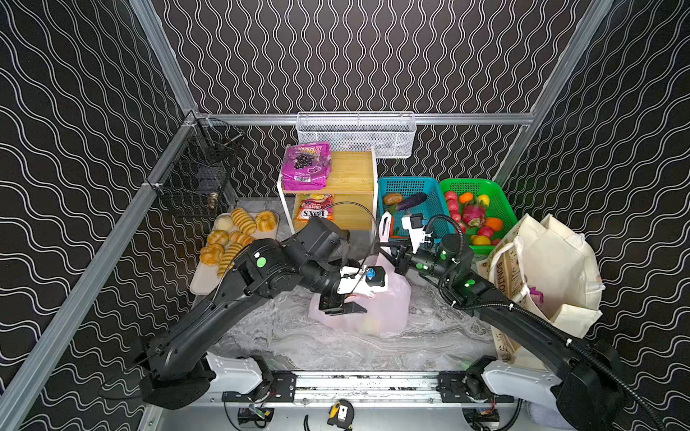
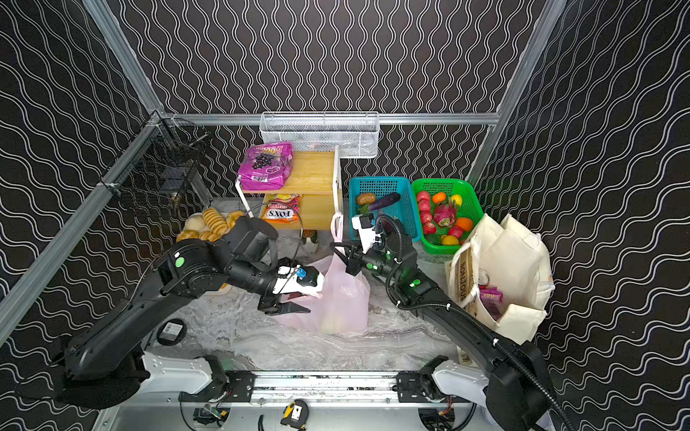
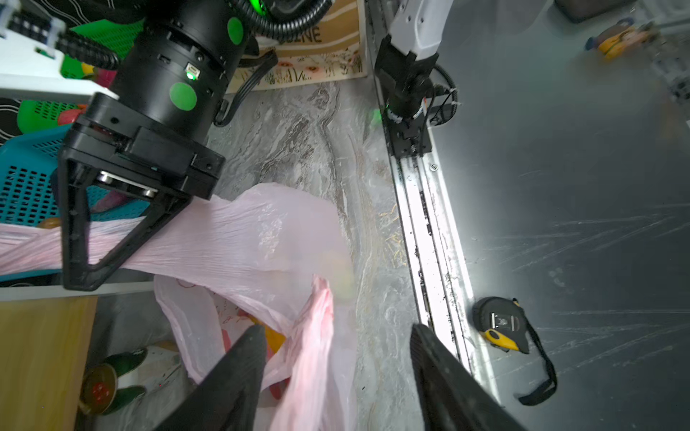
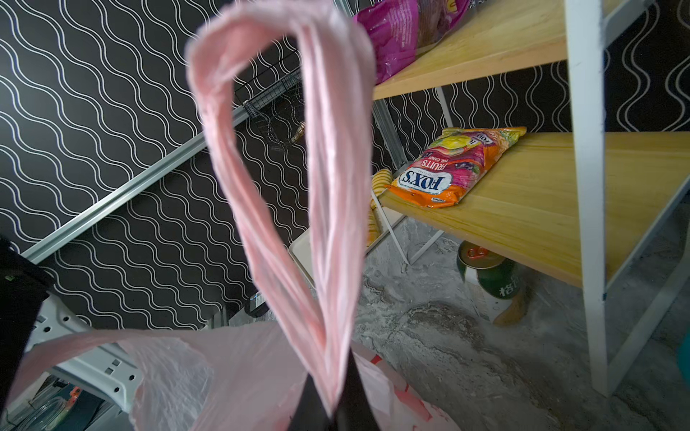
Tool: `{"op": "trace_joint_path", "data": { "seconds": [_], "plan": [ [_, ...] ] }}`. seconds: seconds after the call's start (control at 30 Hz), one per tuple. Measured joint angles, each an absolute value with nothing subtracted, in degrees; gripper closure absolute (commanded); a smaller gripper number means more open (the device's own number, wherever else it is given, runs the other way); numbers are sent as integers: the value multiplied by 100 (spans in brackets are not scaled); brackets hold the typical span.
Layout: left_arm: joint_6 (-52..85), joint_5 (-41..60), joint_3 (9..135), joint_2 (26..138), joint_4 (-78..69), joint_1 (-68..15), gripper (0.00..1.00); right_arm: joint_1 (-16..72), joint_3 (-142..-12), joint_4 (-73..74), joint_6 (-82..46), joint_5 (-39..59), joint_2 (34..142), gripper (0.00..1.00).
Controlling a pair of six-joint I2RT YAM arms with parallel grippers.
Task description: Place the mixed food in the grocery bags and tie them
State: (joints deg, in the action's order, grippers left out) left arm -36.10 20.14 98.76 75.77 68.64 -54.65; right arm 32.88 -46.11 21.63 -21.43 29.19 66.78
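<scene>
Pink plastic bag [image 1: 388,302] sits mid-counter [image 1: 429,336], in front of the shelf rack [image 1: 351,175], lumpy with contents. Right pincer [image 1: 396,257] is clenched on one loop handle [image 4: 328,186], stretched taut above the bag. The right wrist view shows the loop rising from the closed tips. Left pincer [image 3: 336,328] is released, jaws wide, straddling the bunched plastic at the bag mouth, gripping nothing. One finger [image 3: 242,373] overlaps the mouth, contact unclear. Only the left wrist view shows yellow and red items [image 3: 274,337] inside the mouth. Cream tote [image 1: 552,268] stands at the counter's right edge. A top view shows a magenta pouch [image 2: 491,298] inside it. The wrist views show a green can [image 4: 489,276] under the rack's lower shelf.
</scene>
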Motion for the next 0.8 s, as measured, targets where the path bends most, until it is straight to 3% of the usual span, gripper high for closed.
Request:
{"op": "trace_joint_path", "data": {
  "seconds": [0.17,0.2,0.33,0.57,0.8],
  "plan": [
    [-3402,1686,10044,7684,6632,-5553,95,3288,-4609,2049,-2130,2899,6626,99],
    [-3282,1664,10040,7684,6517,-5555,100,3288,-4606,2040,-2115,2882,6613,99],
    [-2578,1319,9852,7644,5852,-5561,100,3288,-4536,2032,-2047,2770,6554,99],
    [-714,-425,9784,7454,4888,-5310,100,3288,-4550,1835,-1986,2768,6479,96],
    [1354,-1776,8945,6563,4023,-4851,100,3500,-5701,438,-1848,2856,7133,92]
  ]
}}
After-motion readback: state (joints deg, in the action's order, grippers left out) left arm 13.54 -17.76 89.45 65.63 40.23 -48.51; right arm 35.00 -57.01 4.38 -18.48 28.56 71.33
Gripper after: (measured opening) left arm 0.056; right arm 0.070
